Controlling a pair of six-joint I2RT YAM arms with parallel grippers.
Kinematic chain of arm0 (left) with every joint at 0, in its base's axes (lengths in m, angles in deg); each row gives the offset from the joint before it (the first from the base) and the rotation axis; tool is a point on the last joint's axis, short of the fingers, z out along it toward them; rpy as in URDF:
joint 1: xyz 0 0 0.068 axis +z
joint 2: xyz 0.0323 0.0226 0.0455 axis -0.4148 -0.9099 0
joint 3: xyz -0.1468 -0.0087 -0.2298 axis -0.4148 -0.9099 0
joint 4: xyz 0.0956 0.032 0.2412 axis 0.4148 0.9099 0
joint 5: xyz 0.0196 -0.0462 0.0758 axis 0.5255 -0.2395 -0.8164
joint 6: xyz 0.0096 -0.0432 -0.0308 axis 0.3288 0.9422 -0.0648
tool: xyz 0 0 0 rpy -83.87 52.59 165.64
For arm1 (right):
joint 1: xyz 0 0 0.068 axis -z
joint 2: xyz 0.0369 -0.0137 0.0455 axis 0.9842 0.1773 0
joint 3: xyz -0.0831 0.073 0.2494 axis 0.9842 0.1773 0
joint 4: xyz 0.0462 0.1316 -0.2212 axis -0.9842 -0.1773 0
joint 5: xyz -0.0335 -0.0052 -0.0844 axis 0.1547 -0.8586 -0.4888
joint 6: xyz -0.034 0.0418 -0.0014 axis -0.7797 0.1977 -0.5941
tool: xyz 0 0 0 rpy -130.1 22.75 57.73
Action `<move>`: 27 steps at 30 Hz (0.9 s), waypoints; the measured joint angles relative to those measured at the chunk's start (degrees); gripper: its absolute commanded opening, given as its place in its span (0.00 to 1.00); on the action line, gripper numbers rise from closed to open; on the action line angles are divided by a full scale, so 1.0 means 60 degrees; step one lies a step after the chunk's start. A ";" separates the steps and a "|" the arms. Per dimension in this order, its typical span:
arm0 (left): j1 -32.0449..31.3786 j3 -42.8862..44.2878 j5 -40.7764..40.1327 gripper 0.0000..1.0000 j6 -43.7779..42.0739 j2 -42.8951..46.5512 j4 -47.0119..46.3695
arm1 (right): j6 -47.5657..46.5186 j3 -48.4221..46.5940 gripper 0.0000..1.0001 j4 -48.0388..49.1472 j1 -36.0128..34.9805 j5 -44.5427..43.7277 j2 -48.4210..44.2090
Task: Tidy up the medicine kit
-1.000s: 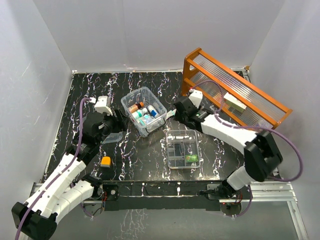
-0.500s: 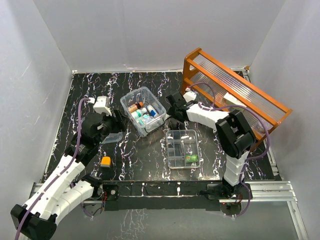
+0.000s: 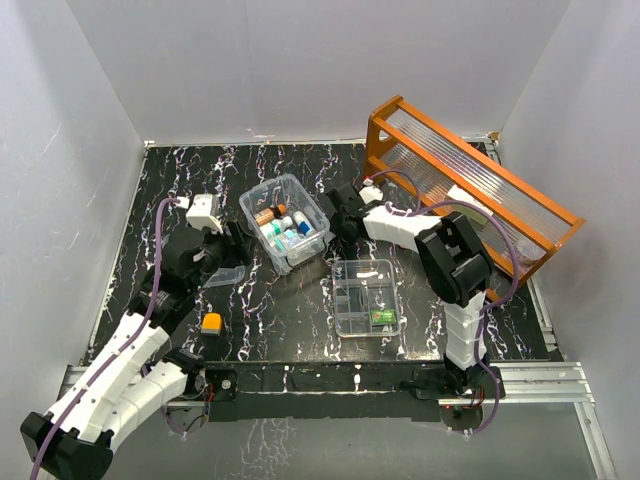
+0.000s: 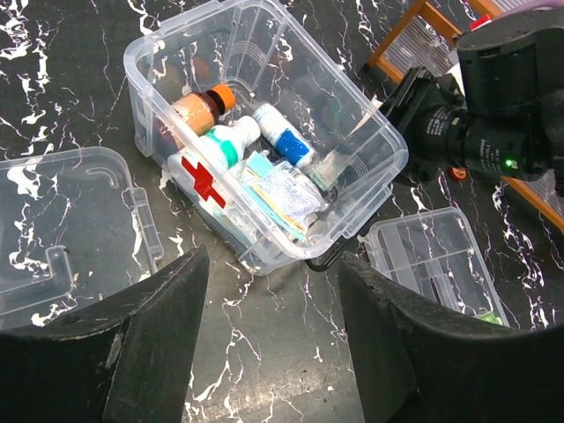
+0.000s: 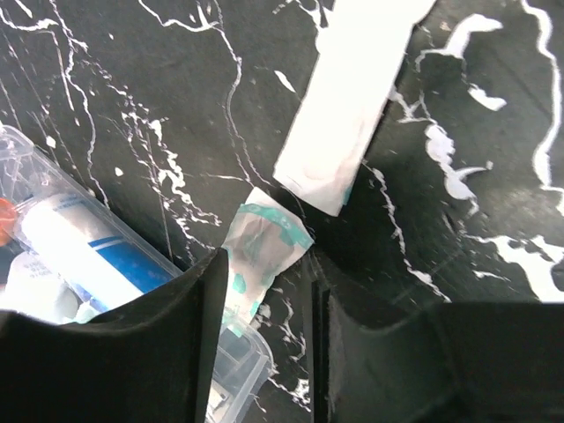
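Note:
The medicine kit's clear box (image 3: 262, 190) stands mid-table, holding bottles and packets, with a red cross mark (image 4: 203, 181) on its front. Its clear lid (image 3: 222, 275) lies to the left and the compartment tray (image 3: 350, 300) to the front right. My right gripper (image 5: 269, 286) is at the box's right corner, jaws narrow but open. A teal-and-white packet (image 5: 264, 238) lies between the fingers against the left one, leaning on the box edge. A white packet (image 5: 352, 97) lies just beyond it. My left gripper (image 4: 273, 344) hangs open in the air to the left of the box.
An orange wooden rack (image 3: 470, 185) stands tilted at the back right, close behind the right arm. A small orange object (image 3: 211, 322) lies near the front left. A green item sits in one tray compartment (image 3: 381, 317).
The right arm has swung left from beside the rack to the box's right corner, and its jaws have narrowed around the teal packet. The left arm has barely moved.

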 measured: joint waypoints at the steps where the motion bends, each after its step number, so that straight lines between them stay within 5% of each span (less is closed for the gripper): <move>1: 0.0000 -0.0007 0.0000 0.60 0.0000 0.0022 -0.0007 | 0.0044 -0.0102 0.31 0.0051 0.0000 0.0004 0.0106; 9: 0.0000 -0.0051 0.0022 0.60 0.0044 0.0022 -0.0015 | 0.0189 -0.0273 0.00 0.0251 -0.0004 -0.0025 0.0357; 19: 0.0000 -0.0055 -0.0138 0.60 0.0153 -0.0178 -0.0688 | -0.0714 0.0157 0.00 0.0444 -0.0066 -0.0353 -0.0069; 27: 0.0000 -0.0612 -0.0255 0.60 0.0270 -0.0251 -0.2211 | -0.1035 0.1344 0.00 0.0011 -0.0066 -0.0780 -0.2135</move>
